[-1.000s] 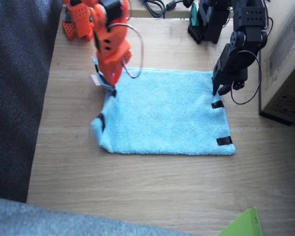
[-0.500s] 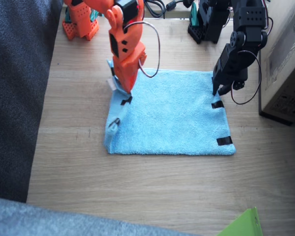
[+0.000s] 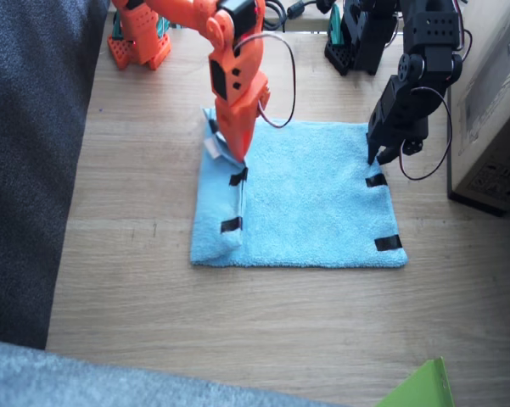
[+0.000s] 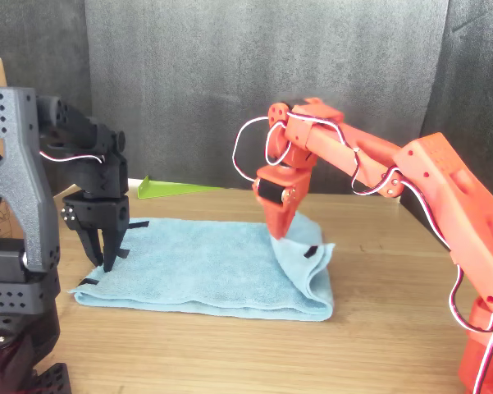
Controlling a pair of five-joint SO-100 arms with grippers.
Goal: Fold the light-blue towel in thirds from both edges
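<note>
Towel: I see the towel (image 3: 310, 199) (image 4: 205, 267) lying on the table (image 3: 238, 331) (image 4: 377, 328), mostly flat, with one short side turned over onto its middle.
Folded edge: this flap (image 3: 222, 208) (image 4: 308, 263) rests on the towel; two black strips (image 3: 232, 225) on it face up in the fixed view.
Right gripper: the orange right gripper (image 3: 236, 154) (image 4: 279, 231) points down at the flap's far corner, fingers pinched on the towel beside a tape strip and the white tag (image 3: 211, 148).
Cloth at the fingers: in the front view the towel rises in a small peak to the fingertips, then drapes down to the fold.
Left gripper: the black left gripper (image 3: 380, 157) (image 4: 103, 250) stands over the opposite short side, tips just above or touching the cloth, I cannot tell which.
Left fingers: in the front view I see them slightly apart, nothing between them.
Opposite edge: it lies flat, two strips (image 3: 388, 242) visible in the fixed view.
Surroundings: a cardboard box (image 3: 496, 102) stands past the left arm; a green sheet (image 3: 420, 387) (image 4: 172, 188) lies at the table's edge.
</note>
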